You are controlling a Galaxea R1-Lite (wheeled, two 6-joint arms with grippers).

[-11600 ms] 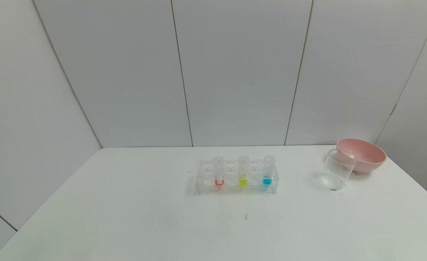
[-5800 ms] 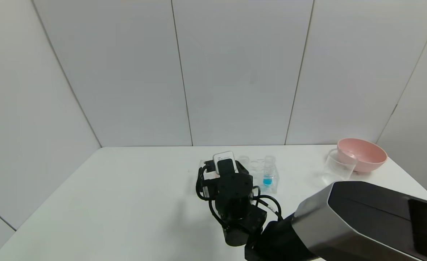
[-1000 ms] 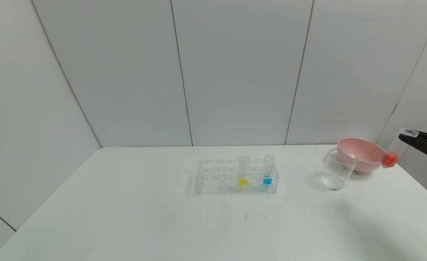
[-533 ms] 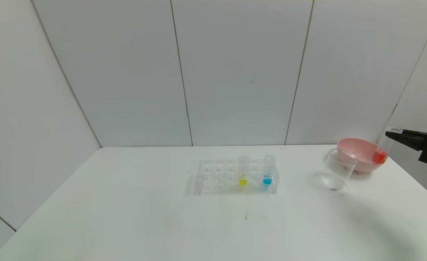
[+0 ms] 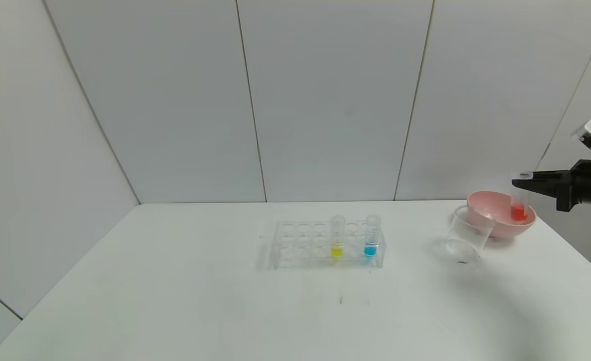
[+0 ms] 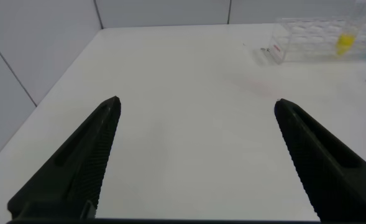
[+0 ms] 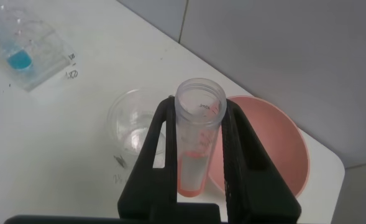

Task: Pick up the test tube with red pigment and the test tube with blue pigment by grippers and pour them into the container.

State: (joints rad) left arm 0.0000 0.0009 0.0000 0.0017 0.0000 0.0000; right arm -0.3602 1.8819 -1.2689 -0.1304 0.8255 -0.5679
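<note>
Grey wall panels close in a white bench (image 5: pixel 185 301) on which a clear tube rack (image 5: pixel 328 244) sits mid-surface, keeping its tubes upright so nothing spills. The test tube with blue pigment (image 5: pixel 371 236) waits there beside a yellow tube (image 5: pixel 336 236), not yet collected.

At the far right, the right gripper (image 5: pixel 529 176) has its jaws clamped near the rim of the test tube with red pigment (image 5: pixel 520 203), which hangs about upright in the air, so the liquid stays at the bottom until tipped. In the head view it shows in front of the pink bowl (image 5: pixel 496 209); the container (image 5: pixel 467 233) stands just beside that bowl, toward the rack, apparently empty, so the pour seems still to come.

The left gripper (image 6: pixel 195 149) idles with jaws wide over bare bench, well away from the rack.
</note>
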